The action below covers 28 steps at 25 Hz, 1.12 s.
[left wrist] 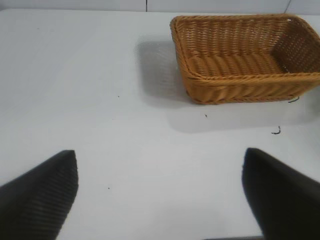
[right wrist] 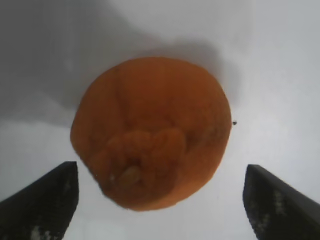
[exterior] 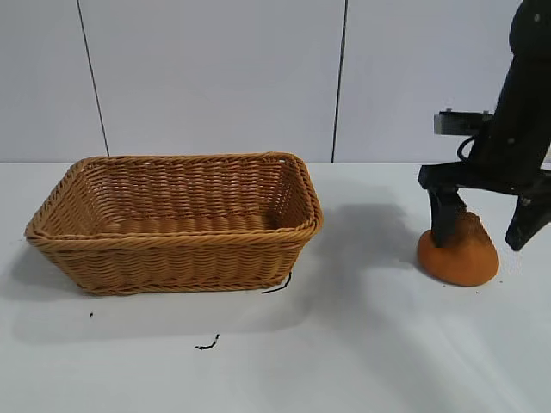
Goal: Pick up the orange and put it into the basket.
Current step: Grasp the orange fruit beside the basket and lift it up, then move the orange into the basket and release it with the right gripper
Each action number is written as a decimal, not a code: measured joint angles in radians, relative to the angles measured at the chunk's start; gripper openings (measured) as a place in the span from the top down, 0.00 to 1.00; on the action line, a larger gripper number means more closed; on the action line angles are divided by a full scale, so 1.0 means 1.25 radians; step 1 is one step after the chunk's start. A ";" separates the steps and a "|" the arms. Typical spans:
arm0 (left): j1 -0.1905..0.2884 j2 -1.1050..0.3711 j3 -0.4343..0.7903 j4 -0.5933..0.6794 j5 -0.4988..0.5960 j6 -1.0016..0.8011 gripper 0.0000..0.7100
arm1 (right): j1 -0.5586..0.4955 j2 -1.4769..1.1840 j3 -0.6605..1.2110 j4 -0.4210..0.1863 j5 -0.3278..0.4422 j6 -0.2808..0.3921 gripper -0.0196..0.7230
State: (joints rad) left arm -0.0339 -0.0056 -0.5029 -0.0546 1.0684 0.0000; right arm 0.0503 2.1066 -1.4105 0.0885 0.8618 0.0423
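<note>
The orange (exterior: 461,254) sits upright on the white table at the right, knob up. It fills the middle of the right wrist view (right wrist: 150,132). My right gripper (exterior: 486,228) hangs over it, open, one finger (exterior: 446,217) in front of the orange's left side and the other to its right. In the right wrist view the gripper (right wrist: 160,200) stands wide of the fruit and touches nothing. The wicker basket (exterior: 176,219) stands at the left, nothing inside; it also shows in the left wrist view (left wrist: 245,57). My left gripper (left wrist: 160,195) is open over bare table, out of the exterior view.
Two small black scraps lie on the table by the basket's front right corner (exterior: 277,285) and a little in front of it (exterior: 207,344). White wall panels stand behind the table.
</note>
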 joint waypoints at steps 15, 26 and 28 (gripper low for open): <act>0.000 0.000 0.000 0.000 0.000 0.000 0.10 | 0.000 -0.139 -0.325 -0.008 0.186 -0.009 0.94; 0.000 0.000 0.000 0.000 0.000 0.000 0.10 | 0.176 -0.138 -0.400 -0.006 0.208 -0.009 0.94; 0.000 0.000 0.000 0.000 0.000 0.000 0.10 | 0.240 -0.134 -0.400 -0.006 0.186 -0.009 0.94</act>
State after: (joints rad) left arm -0.0339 -0.0056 -0.5029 -0.0546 1.0684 0.0000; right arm 0.3509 1.9388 -1.9101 0.0816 1.0939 0.0311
